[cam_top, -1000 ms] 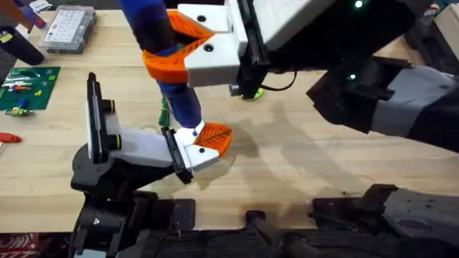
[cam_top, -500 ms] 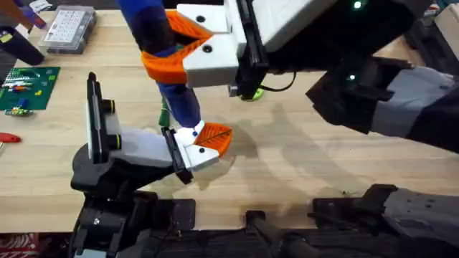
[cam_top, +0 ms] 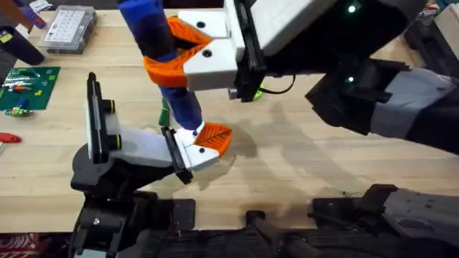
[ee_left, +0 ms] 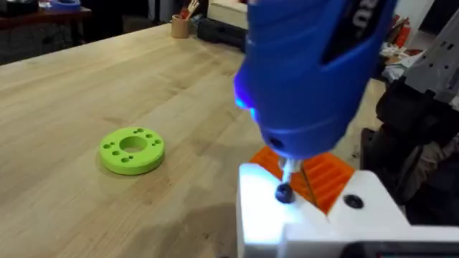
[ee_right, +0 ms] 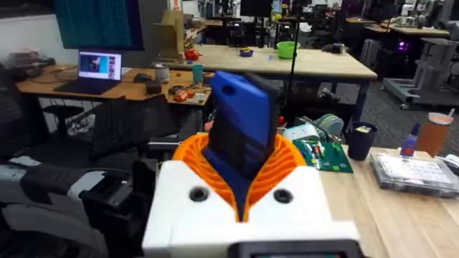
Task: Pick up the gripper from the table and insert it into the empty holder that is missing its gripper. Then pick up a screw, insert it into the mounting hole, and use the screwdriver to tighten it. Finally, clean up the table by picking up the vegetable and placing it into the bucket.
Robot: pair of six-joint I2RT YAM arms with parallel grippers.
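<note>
Wooden table (cam_top: 301, 165), green ring (ee_left: 132, 150), circuit board (cam_top: 27, 87)

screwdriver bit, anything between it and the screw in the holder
Nothing visible. In the left wrist view the screwdriver comes straight down, its bit meeting the dark screw on the white holder, beside the orange gripper.

We reach our right arm from the right across the middle, close under the overhead camera, our right gripper (cam_top: 179, 54) clamped around the screwdriver (cam_top: 168, 64). Our left arm rests low at the lower left.
</note>
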